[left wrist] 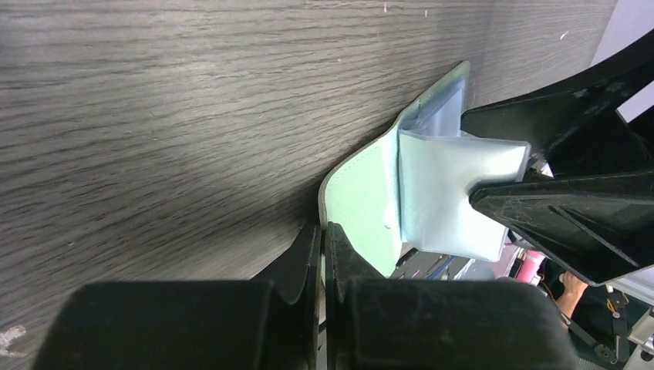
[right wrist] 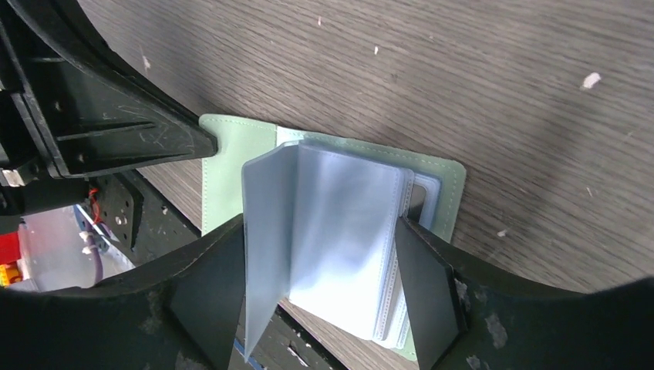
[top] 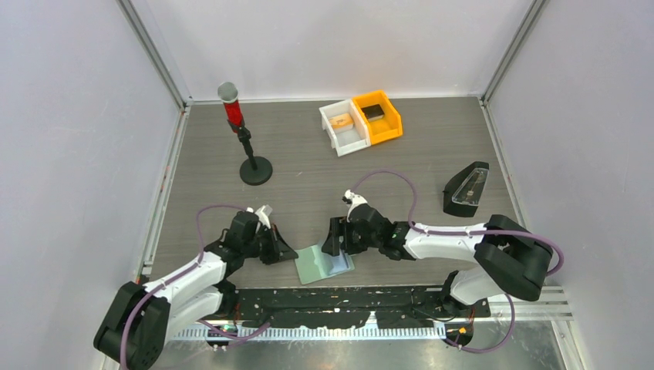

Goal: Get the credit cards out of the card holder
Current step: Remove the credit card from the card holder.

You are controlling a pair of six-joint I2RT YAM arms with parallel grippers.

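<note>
Left tool [left wrist: 322, 233] is closed on the pale-green cover of the card holder [right wrist: 235, 150], pinching its edge. The right tool [right wrist: 318, 231] stands wide astride the clear sleeves [right wrist: 339, 223] fanned up from that cover. Both of its fingers lie against the bundle, but I cannot tell whether they squeeze it or only bracket it.

The card holder lies open at the near edge of the desk [top: 308, 166], between the two tools.

By my reading the task is at an early stage: the holder is pinned and its sleeves are spread, but no card shows clear of a pocket. A bluish tint deep in the sleeves may be a card, though it is too vague to say.

Well beyond the holder, toward the back wall, stand a white bin [top: 351, 146] and an orange bin [top: 384, 136], touching each other. The white one holds a small tan-orange thing [top: 340, 120], too small to call a card. The orange one holds a black block [top: 374, 112].

Counted:
- one card holder
- two tools
- two bins
- one black block
- one red-topped stand [top: 255, 170], beyond the holder to the left
- one black wedge-shaped case [top: 466, 189], beyond the holder to the right
- no credit cards that I can be sure of
</note>
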